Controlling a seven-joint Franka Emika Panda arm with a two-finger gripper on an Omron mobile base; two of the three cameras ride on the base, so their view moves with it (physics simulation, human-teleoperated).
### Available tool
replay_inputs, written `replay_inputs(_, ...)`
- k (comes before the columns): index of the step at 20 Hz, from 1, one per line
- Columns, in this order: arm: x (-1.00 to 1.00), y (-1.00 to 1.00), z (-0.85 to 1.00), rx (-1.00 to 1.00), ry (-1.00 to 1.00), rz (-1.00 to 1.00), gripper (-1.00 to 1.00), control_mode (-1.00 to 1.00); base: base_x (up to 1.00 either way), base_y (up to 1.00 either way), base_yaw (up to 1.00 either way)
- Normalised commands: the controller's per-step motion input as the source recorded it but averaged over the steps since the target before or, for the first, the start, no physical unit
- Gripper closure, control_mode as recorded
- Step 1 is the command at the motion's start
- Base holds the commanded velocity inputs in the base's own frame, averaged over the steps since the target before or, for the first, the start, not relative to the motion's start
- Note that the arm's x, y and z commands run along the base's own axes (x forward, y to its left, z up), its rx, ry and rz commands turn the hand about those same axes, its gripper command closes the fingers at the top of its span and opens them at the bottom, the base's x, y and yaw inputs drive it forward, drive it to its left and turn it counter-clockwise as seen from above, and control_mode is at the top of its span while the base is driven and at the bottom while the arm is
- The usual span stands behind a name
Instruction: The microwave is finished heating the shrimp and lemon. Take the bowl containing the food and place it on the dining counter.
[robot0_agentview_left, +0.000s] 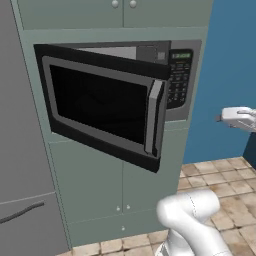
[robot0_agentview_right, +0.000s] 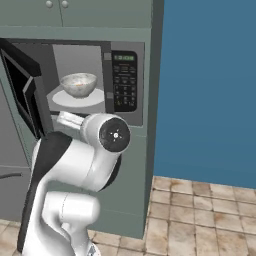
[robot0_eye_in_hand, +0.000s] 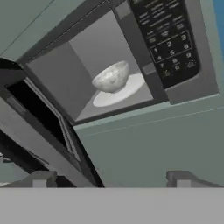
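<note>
The round whitish-grey marbled bowl (robot0_eye_in_hand: 111, 77) sits deep inside the open black microwave (robot0_agentview_right: 122, 82), above and beyond my gripper (robot0_eye_in_hand: 109, 179), whose jaws stand wide apart, empty.

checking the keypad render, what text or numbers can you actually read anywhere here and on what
"1 2 3", "4 5 6", "7 8 9", "0": number keys on the microwave's keypad, hand view.
Upper function keys on that keypad: too blurred to read.
Green display: too small to read.
</note>
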Motion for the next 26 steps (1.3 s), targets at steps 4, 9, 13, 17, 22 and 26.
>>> replay_inputs(4,0.83,0.06,0.02,0.3,0.32,0.0,-1.0,-1.0,0.0,0.0,0.0)
replay_inputs(9,0.48,0.53,0.0,0.13,0.28,0.0,-1.0,-1.0,0.0,0.0,0.0)
replay_inputs(13,0.33,0.5,0.0,0.05,0.26,0.04,-1.0,-1.0,0.0,0.0,0.0)
replay_inputs(17,0.39,0.41,0.0,0.06,0.22,0.05,-1.0,-1.0,0.0,0.0,0.0)
replay_inputs(22,0.32,0.26,0.0,0.1,0.17,0.06,-1.0,-1.0,0.0,0.0,0.0)
replay_inputs(26,0.0,0.53,0.0,0.09,0.12,0.09,-1.0,-1.0,0.0,0.0,0.0)
